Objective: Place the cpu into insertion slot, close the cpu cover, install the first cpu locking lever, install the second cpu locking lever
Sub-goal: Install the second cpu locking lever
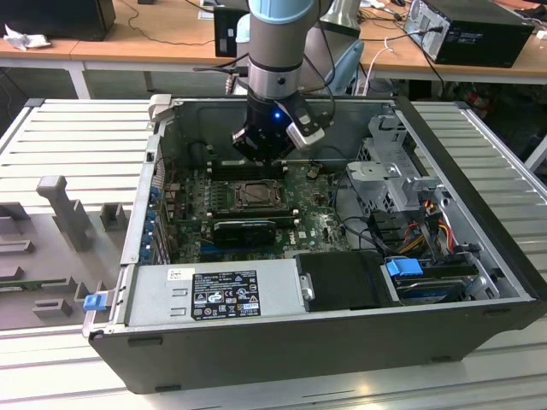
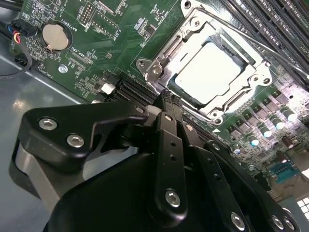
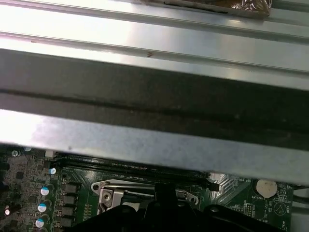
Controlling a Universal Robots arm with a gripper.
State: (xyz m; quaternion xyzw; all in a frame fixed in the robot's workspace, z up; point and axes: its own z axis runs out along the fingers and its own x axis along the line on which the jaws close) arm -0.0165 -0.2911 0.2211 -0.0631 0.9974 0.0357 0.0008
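Gripper: the gripper [image 2: 168, 99] has its fingers pressed together, holds nothing, and its tip hangs just beside the socket's edge.
Computer case: the big open case [image 1: 282, 342] lies flat on the table, with the arm reaching down into it.
Motherboard: the green board [image 2: 96, 53] fills the case floor.
Insertion slot: the insertion slot [image 2: 212, 72] sits in the middle of the board.
Cpu cover: the cpu cover [image 2: 186, 46] looks folded down flat around the chip.
Cpu: the cpu [image 2: 208, 71] lies in the slot already.
Task so far: chip in and cover down, I think; I cannot tell if the levers are locked.
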